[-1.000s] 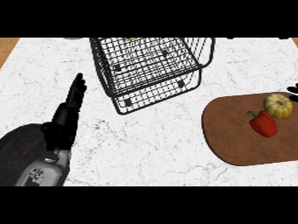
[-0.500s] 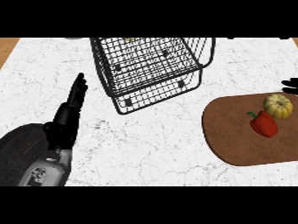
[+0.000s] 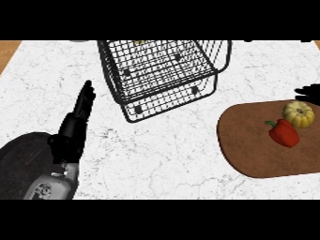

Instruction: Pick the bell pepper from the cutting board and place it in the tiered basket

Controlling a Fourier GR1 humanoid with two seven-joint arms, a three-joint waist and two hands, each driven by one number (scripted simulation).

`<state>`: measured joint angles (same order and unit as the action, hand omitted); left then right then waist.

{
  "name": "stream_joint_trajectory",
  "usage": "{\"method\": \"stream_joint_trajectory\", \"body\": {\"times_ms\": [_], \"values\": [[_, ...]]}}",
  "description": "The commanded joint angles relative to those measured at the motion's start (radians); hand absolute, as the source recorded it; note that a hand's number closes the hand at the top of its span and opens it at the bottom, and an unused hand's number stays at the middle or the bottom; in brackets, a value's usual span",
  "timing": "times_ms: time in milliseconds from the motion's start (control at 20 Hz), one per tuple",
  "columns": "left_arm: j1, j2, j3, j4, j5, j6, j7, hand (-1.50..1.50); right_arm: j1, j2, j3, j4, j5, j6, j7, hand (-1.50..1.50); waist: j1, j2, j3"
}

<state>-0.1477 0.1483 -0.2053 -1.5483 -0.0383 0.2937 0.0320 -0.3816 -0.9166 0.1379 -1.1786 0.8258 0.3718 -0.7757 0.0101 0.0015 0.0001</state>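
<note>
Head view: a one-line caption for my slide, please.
Bell pepper and yellow squash on the cutting board, right hand just beyond; tiered basket upper centre, left hand open at left.

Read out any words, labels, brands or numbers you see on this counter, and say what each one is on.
None can be read.
The cutting board, bell pepper, tiered basket and yellow squash carry no lettering.
Small dark marks on the left forearm are too blurred to read.

At the lower left of the frame the grey left forearm [image 3: 20, 166] comes in from the bottom edge, its black left hand [image 3: 72, 131] flat, fingers straight and pointing up-frame (at rest). The right hand [image 3: 318, 95] shows only partly at the right edge, above the middle.
</note>
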Motion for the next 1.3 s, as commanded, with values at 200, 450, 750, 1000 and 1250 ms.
{"method": "stream_joint_trajectory", "body": {"times_ms": [200,450,750,1000,1250], "values": [[0.042,-0.026,-0.004,-0.024,-0.035,-0.002,0.004,0.00,-0.055,0.063,0.018,0.092,0.046,0.034,-0.083,-1.50,0.002,0.000,0.000],[-0.006,-0.018,0.036,-0.004,-0.037,-0.022,0.023,0.00,-0.044,0.075,0.030,0.058,0.066,0.069,-0.043,-1.50,-0.003,-0.001,0.000],[0.016,-0.012,0.070,0.016,-0.021,-0.064,-0.021,0.00,-0.003,0.116,0.041,0.019,0.091,0.065,-0.015,-1.50,-0.006,-0.001,0.000],[0.003,-0.065,0.037,-0.016,-0.062,-0.034,0.046,0.00,-0.016,0.090,0.013,0.045,0.122,0.074,-0.045,-1.50,-0.006,-0.001,0.000],[-0.034,-0.056,0.093,0.079,-0.035,-0.080,-0.049,0.00,-0.016,0.174,0.020,0.089,0.149,0.040,-0.019,-1.50,-0.008,0.000,0.000]]}}
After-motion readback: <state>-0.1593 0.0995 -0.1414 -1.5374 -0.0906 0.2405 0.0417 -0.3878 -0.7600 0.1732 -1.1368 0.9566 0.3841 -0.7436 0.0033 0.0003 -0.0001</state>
